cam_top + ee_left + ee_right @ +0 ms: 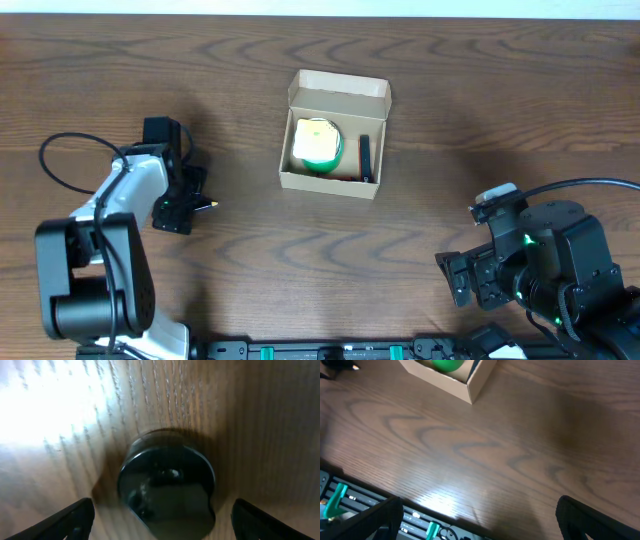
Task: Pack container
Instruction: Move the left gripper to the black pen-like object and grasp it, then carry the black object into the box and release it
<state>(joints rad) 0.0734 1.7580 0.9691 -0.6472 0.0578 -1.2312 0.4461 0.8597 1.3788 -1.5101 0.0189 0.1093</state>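
Note:
The container point(328, 183), a tan cardboard box with its flap lid standing open at the back, sits mid-table. Inside lie a green and yellow tape roll point(318, 145) and a slim black item point(365, 158). My left gripper point(185, 207) points down at the table left of the box. In the left wrist view a round glossy black object point(167, 485) lies on the wood between the spread fingers of the left gripper point(162, 512), with a gap on each side. My right gripper point(462, 278) hangs open near the front right, nothing between its fingers point(375, 520). The box corner point(480, 380) shows there too.
A black cable point(60, 160) loops behind the left arm and another point(580, 185) runs off to the right. A metal rail with green clips point(340, 500) lines the table's front edge.

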